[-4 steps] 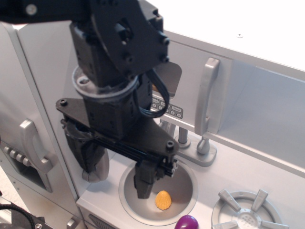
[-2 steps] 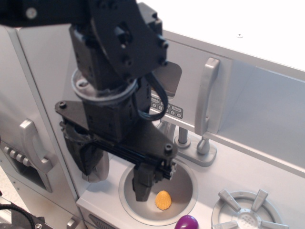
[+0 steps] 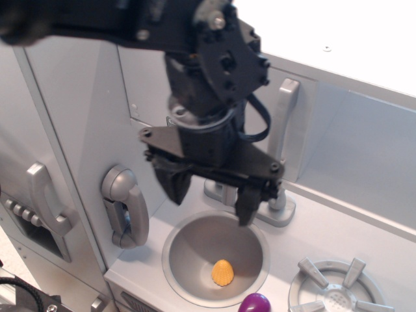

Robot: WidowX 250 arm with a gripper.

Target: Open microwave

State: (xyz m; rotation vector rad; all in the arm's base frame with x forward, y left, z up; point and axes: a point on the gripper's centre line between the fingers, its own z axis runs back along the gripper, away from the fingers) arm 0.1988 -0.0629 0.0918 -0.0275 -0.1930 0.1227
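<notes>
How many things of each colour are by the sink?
Orange: 1, the shell-shaped toy lying in the sink
Purple: 1, the round toy at the bottom edge
Silver: 1, the burner beside the sink
Total: 3

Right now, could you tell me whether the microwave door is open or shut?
Shut: the microwave door sits flush with its frame, and the open gripper hangs before it.
</notes>
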